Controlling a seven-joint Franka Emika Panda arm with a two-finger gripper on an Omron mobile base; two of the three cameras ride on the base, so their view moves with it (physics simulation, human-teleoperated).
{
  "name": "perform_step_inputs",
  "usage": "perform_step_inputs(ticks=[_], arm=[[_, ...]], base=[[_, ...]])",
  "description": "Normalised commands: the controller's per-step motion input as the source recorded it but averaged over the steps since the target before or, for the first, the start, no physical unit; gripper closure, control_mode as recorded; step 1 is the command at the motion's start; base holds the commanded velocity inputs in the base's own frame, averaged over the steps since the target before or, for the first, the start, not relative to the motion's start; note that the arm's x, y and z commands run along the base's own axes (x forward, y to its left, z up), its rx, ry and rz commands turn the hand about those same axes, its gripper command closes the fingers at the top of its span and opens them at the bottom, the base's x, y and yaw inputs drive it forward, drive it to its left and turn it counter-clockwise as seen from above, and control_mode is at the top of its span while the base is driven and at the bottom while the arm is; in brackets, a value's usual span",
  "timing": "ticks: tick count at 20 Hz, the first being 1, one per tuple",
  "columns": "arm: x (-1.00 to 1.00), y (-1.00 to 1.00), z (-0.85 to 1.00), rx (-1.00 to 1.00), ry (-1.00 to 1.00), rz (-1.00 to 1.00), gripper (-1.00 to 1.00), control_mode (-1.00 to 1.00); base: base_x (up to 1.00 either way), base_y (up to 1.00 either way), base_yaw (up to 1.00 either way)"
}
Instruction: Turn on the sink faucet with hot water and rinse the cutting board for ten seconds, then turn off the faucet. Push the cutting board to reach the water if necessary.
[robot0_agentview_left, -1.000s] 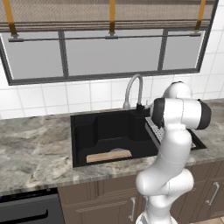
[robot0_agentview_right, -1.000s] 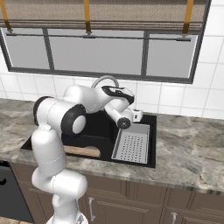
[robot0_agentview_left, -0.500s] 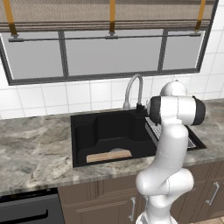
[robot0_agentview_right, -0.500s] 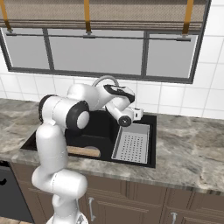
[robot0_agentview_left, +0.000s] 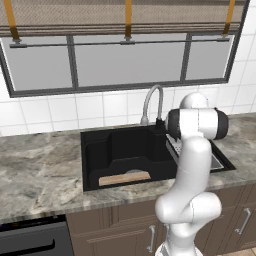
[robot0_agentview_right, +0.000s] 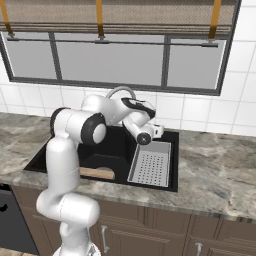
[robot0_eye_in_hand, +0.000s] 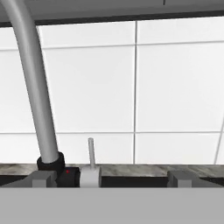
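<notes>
No text, label, brand, number or sign was legible anywhere; fine print, if any, may be too small.

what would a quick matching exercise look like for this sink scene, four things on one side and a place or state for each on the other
Things:
1. cutting board
2. faucet
3. drainboard tray
4. gripper

Places or states:
A. grey and perforated, at the right of the basin
B. open, close to the faucet's small upright handle
C. lying flat at the sink's front edge
D. arching over the black basin, no stream running

Pairs: 1-C, 2-D, 3-A, 4-B
</notes>
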Motion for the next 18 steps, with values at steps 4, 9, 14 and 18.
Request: perform_step_inputs(ticks=[4, 9, 14, 18], arm=[[0.20, 0.00, -0.19, 0.00, 0.00, 0.00, -1.00, -1.00], [0.23, 0.00, -0.19, 0.00, 0.00, 0.00, -1.00, -1.00], [0.28, 0.00, -0.13, 0.00, 0.00, 0.00, -1.00, -1.00], [0.28, 0.00, -0.10, 0.00, 0.00, 0.00, -1.00, -1.00]], base=[[0.00, 0.00, 0.00], [0.00, 0.00, 0.00], [0.00, 0.00, 0.00], [0.00, 0.00, 0.00]])
